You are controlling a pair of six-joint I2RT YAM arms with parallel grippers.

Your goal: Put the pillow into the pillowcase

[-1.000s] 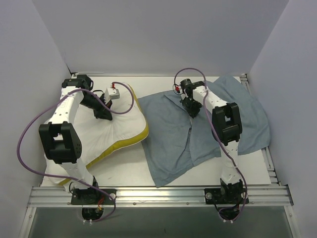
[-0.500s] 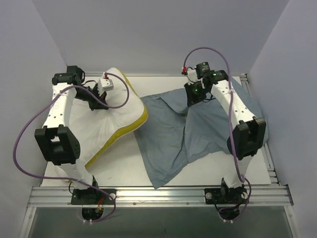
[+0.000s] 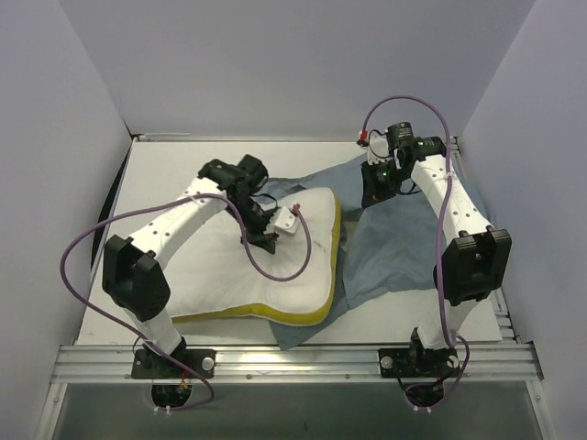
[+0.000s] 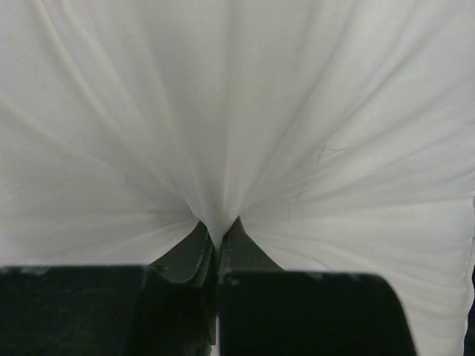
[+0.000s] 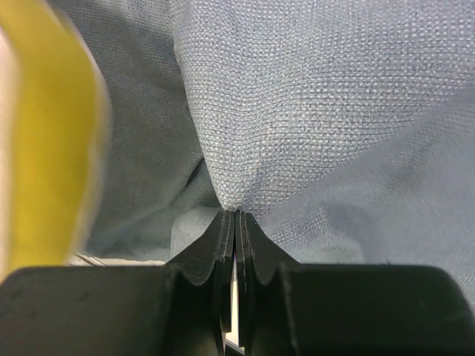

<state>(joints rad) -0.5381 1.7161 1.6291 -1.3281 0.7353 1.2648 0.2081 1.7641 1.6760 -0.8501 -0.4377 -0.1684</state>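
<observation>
No words, numbers, brand marks or signs can be read in any view. The pillow (image 3: 220, 275) and pillowcase (image 3: 394, 247) show no legible label.

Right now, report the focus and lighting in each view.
Top external: sharp, evenly lit, only soft shadows. Left wrist: the pillow fills the frame, bright but with readable creases; the left gripper is dark. Right wrist: the pillowcase weave is crisp at the right gripper; the yellow edge at left is blurred.

Left arm bent rightward, left gripper (image 4: 217, 236) closed, pillow (image 4: 237, 111) fold between its fingers; right arm extended, right gripper (image 5: 236, 216) pinching pillowcase (image 5: 319, 111).
</observation>
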